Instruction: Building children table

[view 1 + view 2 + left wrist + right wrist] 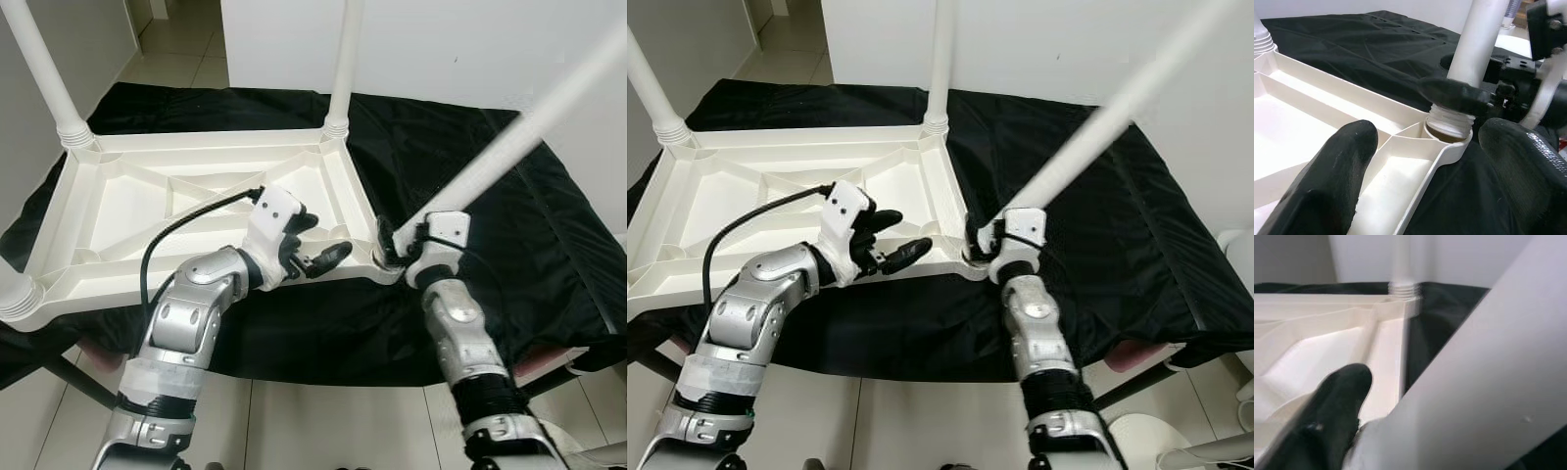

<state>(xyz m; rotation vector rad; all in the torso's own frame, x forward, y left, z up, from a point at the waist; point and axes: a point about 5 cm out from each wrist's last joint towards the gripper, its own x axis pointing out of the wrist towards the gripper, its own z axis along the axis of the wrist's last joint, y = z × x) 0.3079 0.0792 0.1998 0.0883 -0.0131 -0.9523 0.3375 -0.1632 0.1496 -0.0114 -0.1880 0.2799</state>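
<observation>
Your right gripper (390,245) is clamped on the base of the white leg (509,147), right where its threaded end meets the corner socket (1448,133) of the tabletop. One black finger (1454,94) wraps across the leg just above the threads. The leg leans steeply away from that corner, up and toward your right, not upright like the others.

Your left gripper (318,245) hovers just beside the same corner, over the near rim of the tabletop, with its two fingers (1327,181) spread apart and holding nothing. The socket and leg base sit between and beyond those fingers, close but not touched.

The white tabletop (186,196) lies upside down, ribbed underside up, on a black cloth (509,255) spread over a low surface. Three other legs already stand in their corners: one at the far right corner (343,59), one at the far left (44,69), and one at the near left (15,294), of which you see just the base. Pale floor tiles (323,421) lie below, a white wall (441,39) behind.
</observation>
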